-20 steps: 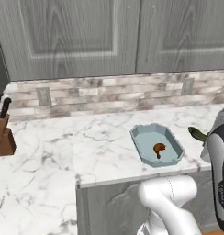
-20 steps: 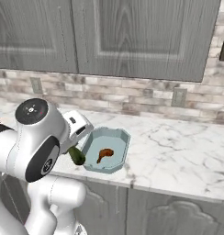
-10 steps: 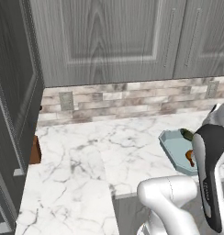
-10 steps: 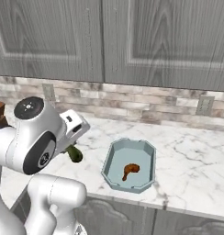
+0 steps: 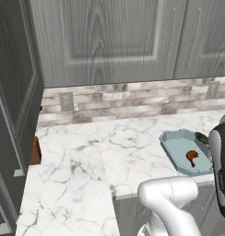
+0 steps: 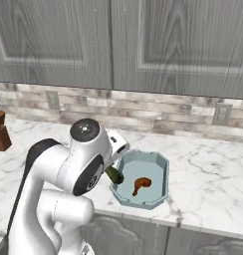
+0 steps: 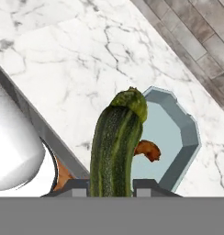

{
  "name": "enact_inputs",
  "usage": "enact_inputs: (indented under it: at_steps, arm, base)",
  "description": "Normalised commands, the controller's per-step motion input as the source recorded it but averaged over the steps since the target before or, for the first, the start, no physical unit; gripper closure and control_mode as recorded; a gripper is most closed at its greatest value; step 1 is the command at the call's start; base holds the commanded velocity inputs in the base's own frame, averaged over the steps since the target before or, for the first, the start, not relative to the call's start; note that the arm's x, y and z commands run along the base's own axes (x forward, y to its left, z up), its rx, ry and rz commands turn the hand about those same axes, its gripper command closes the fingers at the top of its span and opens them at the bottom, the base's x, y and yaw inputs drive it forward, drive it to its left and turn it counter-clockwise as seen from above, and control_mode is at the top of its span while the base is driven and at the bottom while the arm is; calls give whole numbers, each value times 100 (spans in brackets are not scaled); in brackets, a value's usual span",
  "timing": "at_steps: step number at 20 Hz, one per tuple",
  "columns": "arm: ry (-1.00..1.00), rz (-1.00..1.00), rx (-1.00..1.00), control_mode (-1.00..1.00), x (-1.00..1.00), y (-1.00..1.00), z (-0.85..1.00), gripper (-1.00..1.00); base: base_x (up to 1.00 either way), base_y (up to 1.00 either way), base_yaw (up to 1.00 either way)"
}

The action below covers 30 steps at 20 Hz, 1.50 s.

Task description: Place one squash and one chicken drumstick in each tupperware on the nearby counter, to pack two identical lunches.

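Gripper nearly closed on squash, firm, smooth, light, pinched at base above tupperware.

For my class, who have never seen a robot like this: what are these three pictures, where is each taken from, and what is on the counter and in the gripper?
This is a computer-rendered kitchen with a white robot arm on a base that drives. Two pictures come from cameras on that base, behind the arm to its left and to its right, looking forward over it. The third comes from a camera on the hand itself, looking along the gripper.

On the white marble counter sits a pale blue-teal octagonal tupperware. Inside it lies a small reddish-brown chicken drumstick. A brown object stands at the far left of the counter.

The gripper is shut on a long green squash, like a zucchini, carried beside the tupperware and not yet in it.
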Motion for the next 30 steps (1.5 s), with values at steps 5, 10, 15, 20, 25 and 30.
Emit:
enact_inputs:
  at_steps: [5,10,15,20,25,30]
  arm:
    - [-7,14,0,-100,50,-45,-35,100]
    - [-1,2,1,-100,43,-3,-27,100]
    - [9,-23,8,-100,34,2,-10,100]
    - [19,-39,17,-100,39,1,-9,100]
    - [11,-35,18,-100,36,0,-36,100]
    - [1,-32,14,-100,7,0,-51,100]
  base:
    - [0,0,0]
    - [0,0,0]
    - [0,0,0]
    - [0,0,0]
    - [0,0,0]
    - [0,0,0]
